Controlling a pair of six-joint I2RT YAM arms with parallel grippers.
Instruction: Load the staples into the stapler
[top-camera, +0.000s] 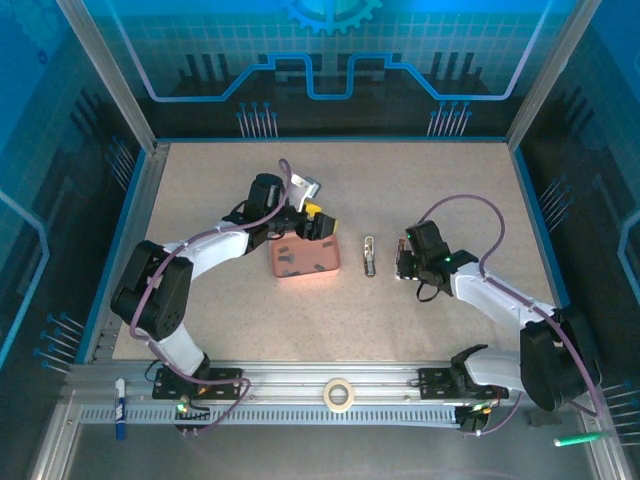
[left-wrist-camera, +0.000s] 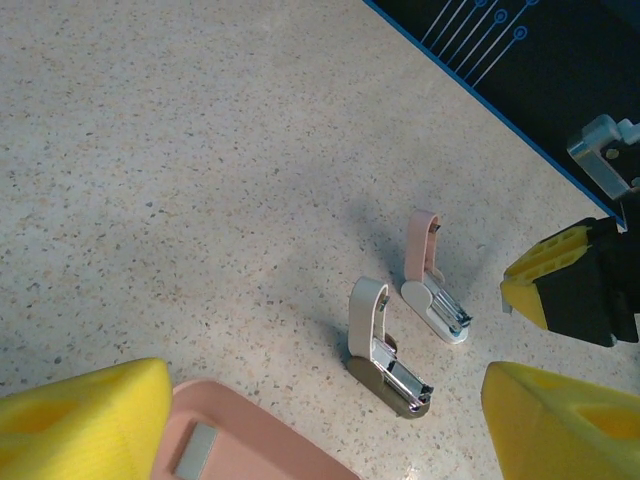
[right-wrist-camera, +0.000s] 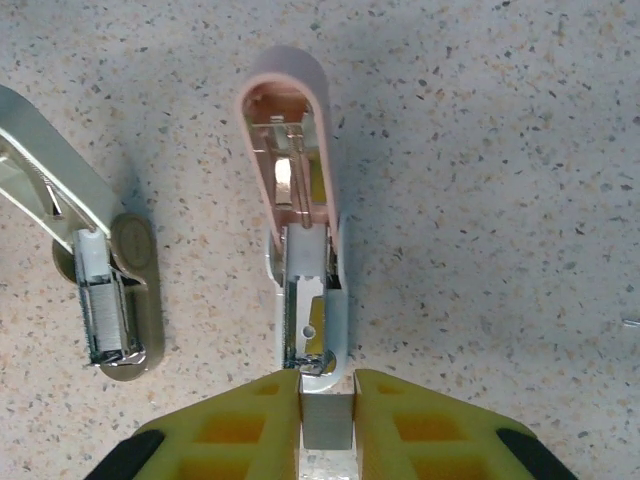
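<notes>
- Left gripper (top-camera: 312, 228): I see its blocky yellow fingers (left-wrist-camera: 85, 420) spread wide over the tray's far edge.
- Pink tray (top-camera: 305, 265): smooth plastic with rounded corners. The staples (left-wrist-camera: 195, 450), flat grey strips, lie inside it.
- White-lidded stapler (left-wrist-camera: 385, 350): olive base, lid hinged up, on the speckled table (left-wrist-camera: 200, 150).
- Pink stapler (right-wrist-camera: 295, 200): rounded lid folded back, shiny metal channel exposed.
- Right gripper (right-wrist-camera: 327, 400): fingers pressed onto a small grey metal strip (right-wrist-camera: 327, 425) at the channel's front end.

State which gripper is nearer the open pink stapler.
Right. The right gripper sits at the pink stapler's base end, shut on a grey strip; the left gripper hovers at the pink tray's far corner, farther off.
</notes>
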